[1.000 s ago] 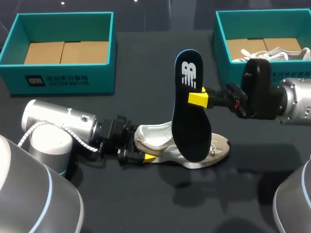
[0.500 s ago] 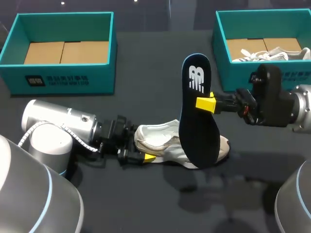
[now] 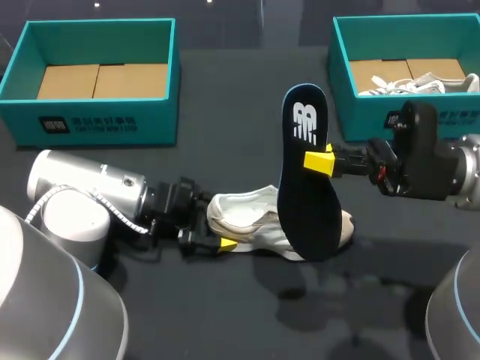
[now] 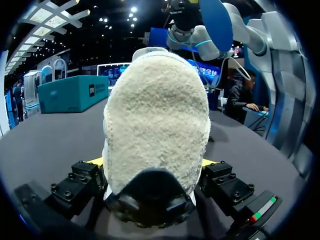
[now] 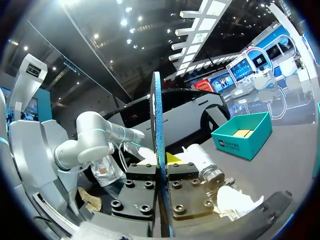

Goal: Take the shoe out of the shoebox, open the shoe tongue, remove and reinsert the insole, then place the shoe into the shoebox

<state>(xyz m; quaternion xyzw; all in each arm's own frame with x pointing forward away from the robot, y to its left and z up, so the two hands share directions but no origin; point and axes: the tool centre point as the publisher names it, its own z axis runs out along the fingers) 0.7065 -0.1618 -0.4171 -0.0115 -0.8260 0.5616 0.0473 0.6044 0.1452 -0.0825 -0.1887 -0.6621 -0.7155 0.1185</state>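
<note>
The shoe (image 3: 244, 221) lies on its sole mid-worktop (image 3: 225, 315), heel towards the left arm (image 3: 90, 195). The left jaws are wide open on both sides of that heel; the left wrist view shows the heel of the shoe (image 4: 157, 130) filling the space between them. This hand looks to be letting go of the shoe while the other arm works at its opening.

The right arm (image 3: 420, 161) comes in from the side, its jaws grasping the insole (image 3: 304, 172) by the edge, about midway along its length. The insole (image 5: 157, 150) stands upright and edge-on to the wrist. Its heel end is up and its toe end hangs down over the shoe's mouth, seemingly lined up to be fed back in toe first. Whether the tip touches the shoe I cannot tell.

The left box (image 3: 112, 120) is open with nothing in it, probably where the shoe goes afterwards. The right box (image 3: 358, 112) holds a second shoe (image 3: 420, 82). Both sit at the far side, well apart from the work.
</note>
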